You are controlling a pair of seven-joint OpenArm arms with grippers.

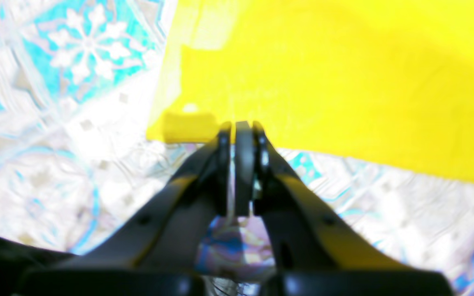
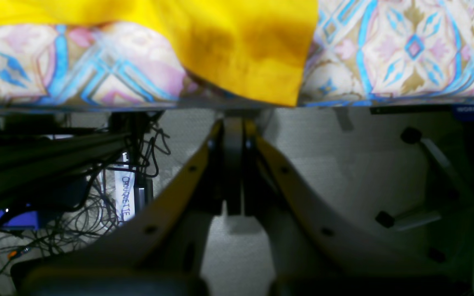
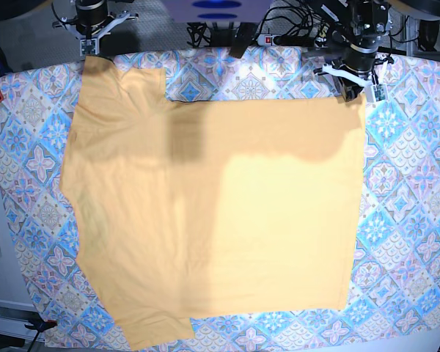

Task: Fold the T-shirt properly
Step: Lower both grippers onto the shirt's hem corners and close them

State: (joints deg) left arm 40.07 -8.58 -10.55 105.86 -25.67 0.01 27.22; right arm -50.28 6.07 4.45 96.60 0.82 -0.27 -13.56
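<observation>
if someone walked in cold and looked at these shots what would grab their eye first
The big yellow-orange T-shirt dominates, spread flat over most of the blue-pink patterned cloth that covers the table. Next come the two arms at the far edge of the base view: the left gripper sits at the shirt's right far corner with fingers pressed together at the fabric's edge. The right gripper, also shut, is at the left far corner.

A white tag [image 2: 128,197] reads "CROUQUETIE"; a blue bar [image 2: 473,110] reads "WORKPRO".
</observation>
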